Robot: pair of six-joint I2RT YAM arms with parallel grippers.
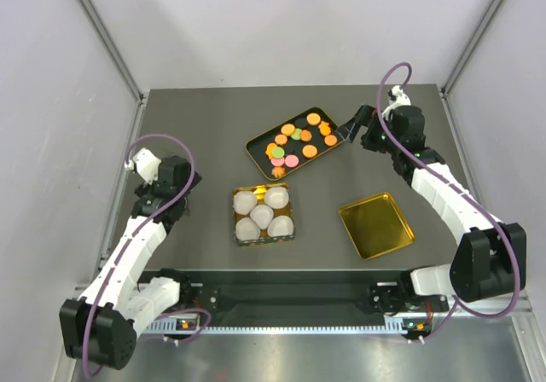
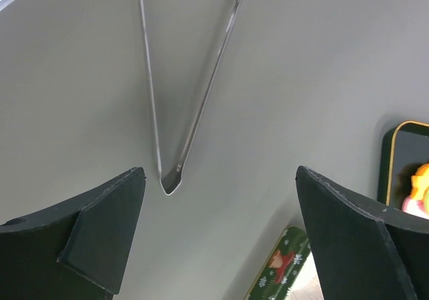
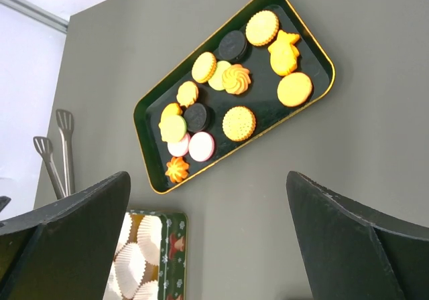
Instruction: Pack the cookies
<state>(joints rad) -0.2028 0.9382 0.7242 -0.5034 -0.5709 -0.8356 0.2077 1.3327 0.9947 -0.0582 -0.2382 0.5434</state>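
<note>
The cookies (image 1: pixel 296 140) lie on a black gold-rimmed tray (image 1: pixel 256 149) at the back middle of the table: mostly orange discs, with a few pink, green and dark ones. They also show in the right wrist view (image 3: pixel 238 122). My right gripper (image 1: pixel 351 131) is open and empty just right of the tray, with the jaws (image 3: pixel 208 176) wide above bare table. My left gripper (image 1: pixel 189 186) is open and empty at the left, well away from the tray. In the left wrist view (image 2: pixel 221 173) an orange and a pink cookie (image 2: pixel 419 187) peek in at the right edge.
A green tin (image 1: pixel 238 228) filled with several white paper cups (image 1: pixel 262 214) sits in the middle, and shows in the right wrist view (image 3: pixel 175 260). A gold lid (image 1: pixel 376 225) lies to its right. Metal tongs (image 3: pixel 62 149) lie at the far left.
</note>
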